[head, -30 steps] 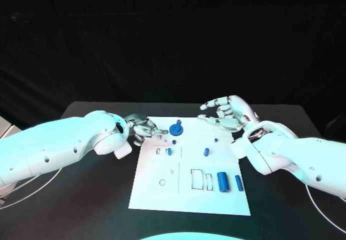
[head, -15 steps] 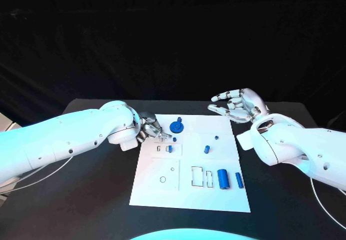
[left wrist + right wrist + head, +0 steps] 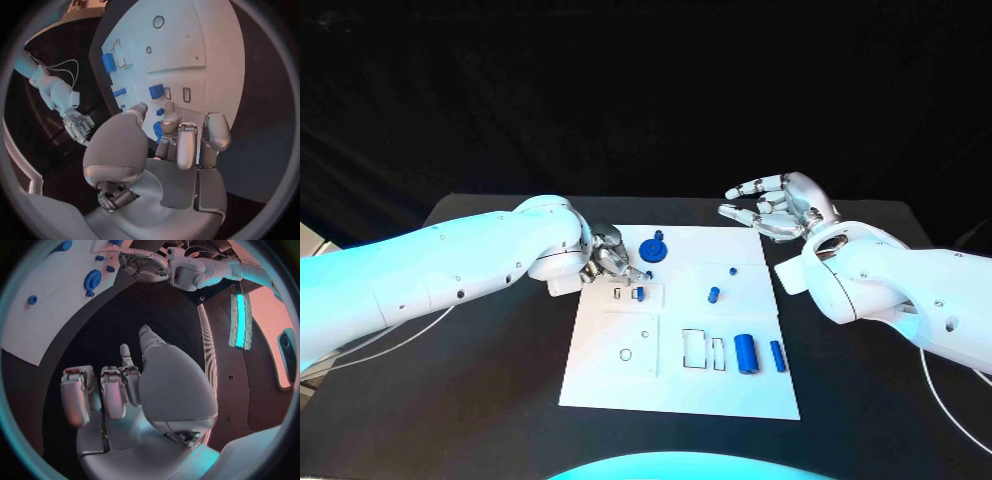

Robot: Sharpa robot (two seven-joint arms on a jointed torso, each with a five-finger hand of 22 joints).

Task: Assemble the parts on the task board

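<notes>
Now, in the head view, the left hand (image 3: 609, 258) has crept from the far-left edge of the white rectangular task board (image 3: 678, 390) to just above the small blue peg (image 3: 639, 295) standing by its little slots, while the right hand (image 3: 777, 209) has drawn back off the board's far-right corner over the black table (image 3: 473, 400); I judge the left is closing in on a pick and the right is clearing the way. The round blue gear-like disc (image 3: 655, 255) sits beside the left fingers, untouched. In the left wrist view, that hand's fingers (image 3: 185, 145) curl down toward the peg (image 3: 156, 91), nothing visibly pinched. In the right wrist view, the right hand (image 3: 125, 390) hovers empty, fingers loosely apart, palm over bare table.
</notes>
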